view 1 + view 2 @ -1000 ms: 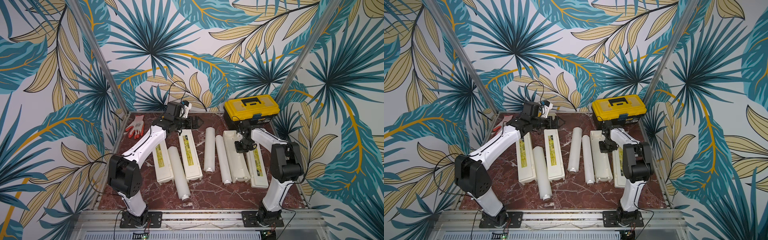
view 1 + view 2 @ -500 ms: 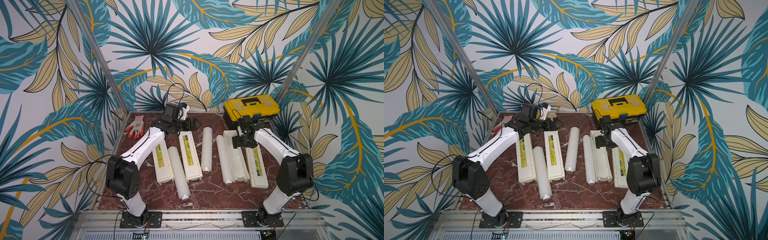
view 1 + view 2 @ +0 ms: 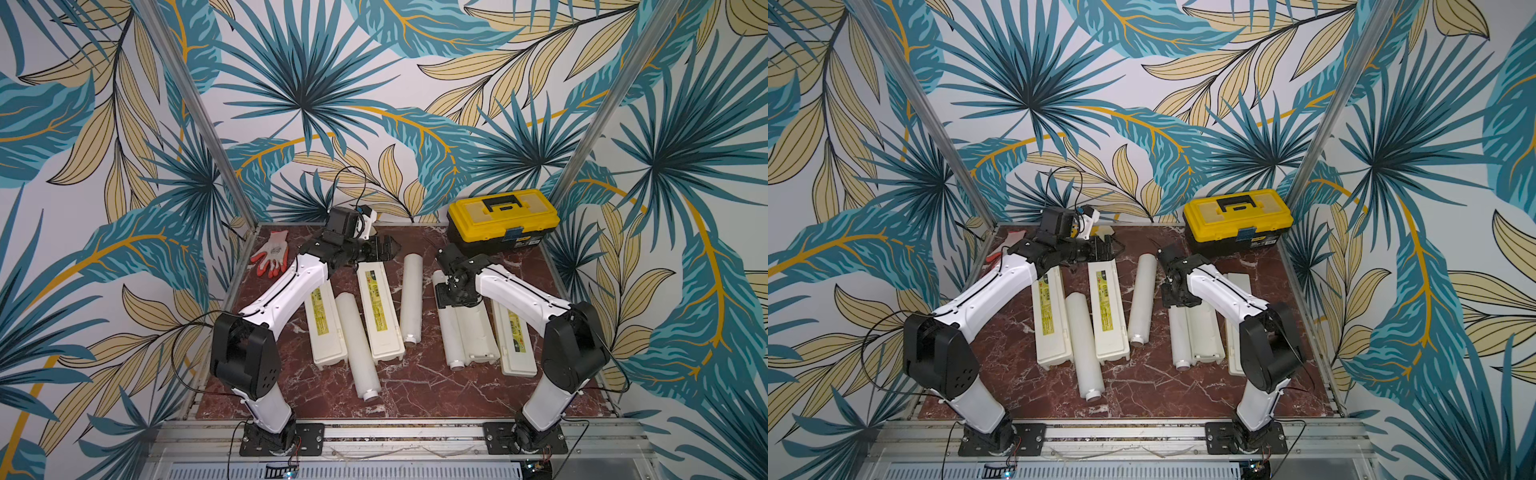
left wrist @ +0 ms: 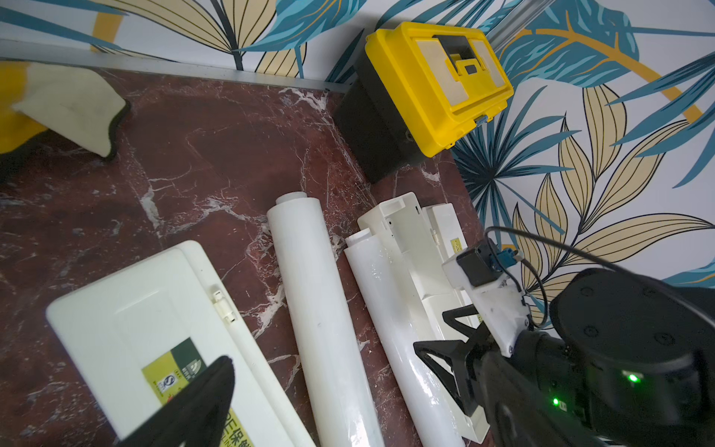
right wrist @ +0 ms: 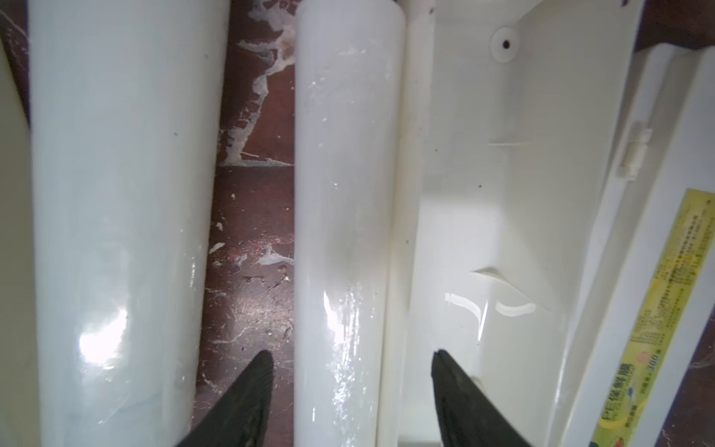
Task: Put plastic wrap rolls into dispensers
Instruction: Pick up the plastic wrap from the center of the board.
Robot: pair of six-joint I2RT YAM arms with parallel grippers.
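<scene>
right wrist: right pincer (image 5: 350,358) apart, straddling a roll (image 5: 348,193), no grip.
roll on the counter (image 5: 251,232), touching the open dispenser (image 5: 483,193); its tray is empty. a top view adds closed left dispenser (image 3: 326,324) and closed middle dispenser (image 3: 378,311), loose roll (image 3: 357,336) between; left pincer (image 3: 390,249) wide apart.

I'm seeing a yellow-and-black toolbox (image 3: 503,220) sitting lid-up at the far right corner of the red marble counter (image 3: 415,395), while a white glove (image 3: 272,251) with orange fingertips is lying near the far left corner.
</scene>
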